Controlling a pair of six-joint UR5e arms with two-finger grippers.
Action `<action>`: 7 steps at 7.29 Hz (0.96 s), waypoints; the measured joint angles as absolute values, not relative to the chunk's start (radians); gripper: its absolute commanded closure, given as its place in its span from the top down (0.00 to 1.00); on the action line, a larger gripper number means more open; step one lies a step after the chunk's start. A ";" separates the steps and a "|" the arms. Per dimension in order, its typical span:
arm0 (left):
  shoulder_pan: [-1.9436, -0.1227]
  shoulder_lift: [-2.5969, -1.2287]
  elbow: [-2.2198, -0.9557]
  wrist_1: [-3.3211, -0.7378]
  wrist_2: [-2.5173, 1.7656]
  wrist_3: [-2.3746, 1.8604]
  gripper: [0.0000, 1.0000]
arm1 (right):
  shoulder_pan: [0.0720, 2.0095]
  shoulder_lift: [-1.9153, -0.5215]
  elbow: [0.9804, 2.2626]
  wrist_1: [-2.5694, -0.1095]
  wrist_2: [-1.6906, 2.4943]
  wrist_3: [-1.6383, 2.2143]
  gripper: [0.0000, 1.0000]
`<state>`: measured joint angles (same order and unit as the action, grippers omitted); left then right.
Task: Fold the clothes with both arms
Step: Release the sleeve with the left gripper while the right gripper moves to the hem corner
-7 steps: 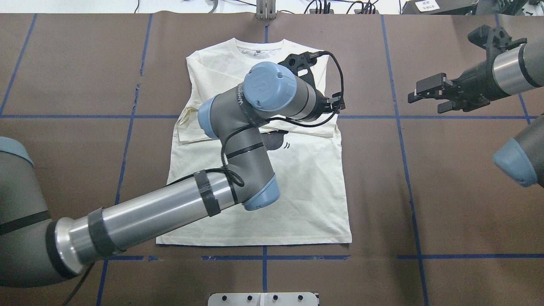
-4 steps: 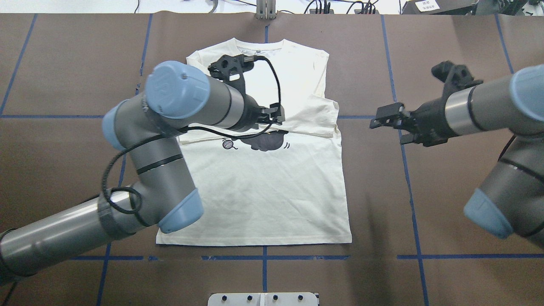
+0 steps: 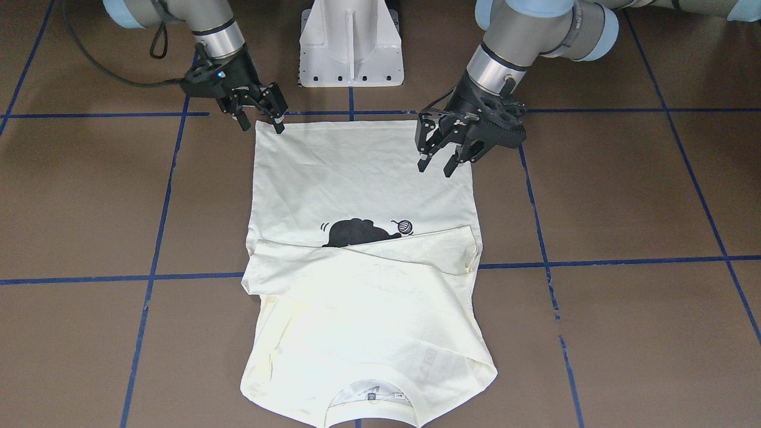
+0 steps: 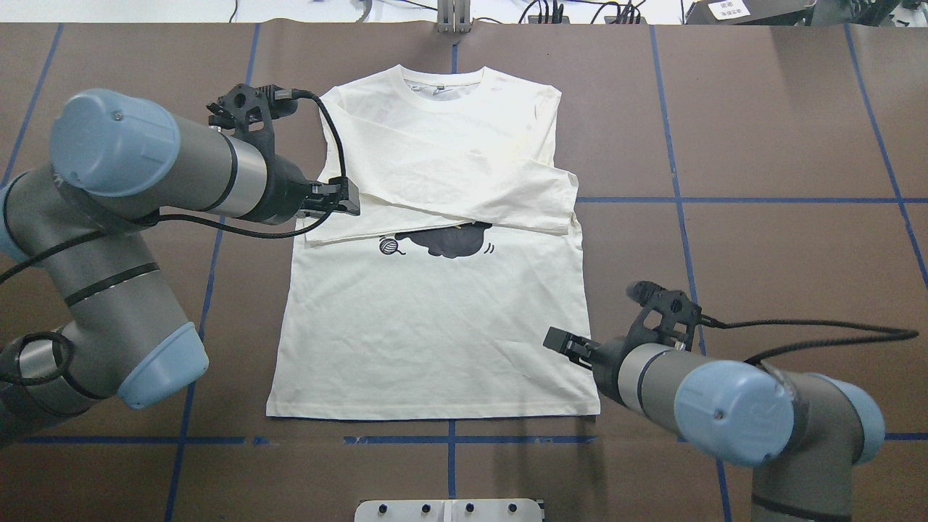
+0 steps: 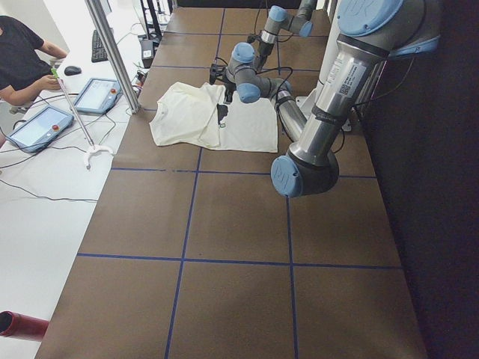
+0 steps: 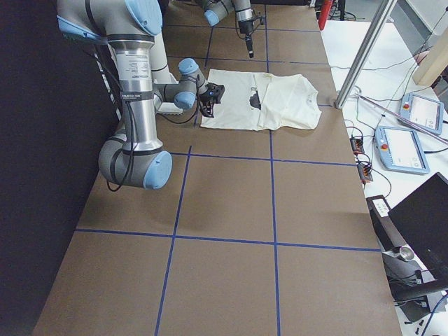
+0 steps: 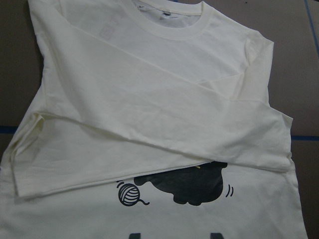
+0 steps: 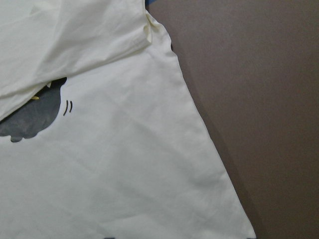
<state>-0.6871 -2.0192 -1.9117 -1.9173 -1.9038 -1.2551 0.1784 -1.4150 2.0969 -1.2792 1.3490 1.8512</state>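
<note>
T-shirt (image 3: 357,178) flat; left end effector (image 3: 434,171) hovers, spread.

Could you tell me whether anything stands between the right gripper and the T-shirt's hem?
Nothing visible does. The right gripper, jaws open, hangs right at a hem corner of the cream T-shirt; the folded sleeves lie farther off, toward the collar.

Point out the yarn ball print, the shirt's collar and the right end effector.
yarn ball print (image 4: 391,247): overhead view, centre of the ball.
collar (image 7: 174,32): left wrist view, ribbed front band.
right end effector (image 3: 261,125): front-facing view, midway between its fingertips.
</note>
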 measured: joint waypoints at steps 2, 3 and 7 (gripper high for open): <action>-0.697 -2.005 -1.915 -1.917 -1.908 -1.256 0.58 | 0.079 -1.415 2.080 -1.346 1.241 1.964 0.78; -0.697 -2.004 -1.915 -1.917 -1.908 -1.258 0.59 | 0.066 -1.417 2.063 -1.355 1.224 1.991 0.77; -0.696 -2.003 -1.915 -1.917 -1.908 -1.263 0.61 | 0.058 -1.427 2.047 -1.384 1.219 2.007 0.52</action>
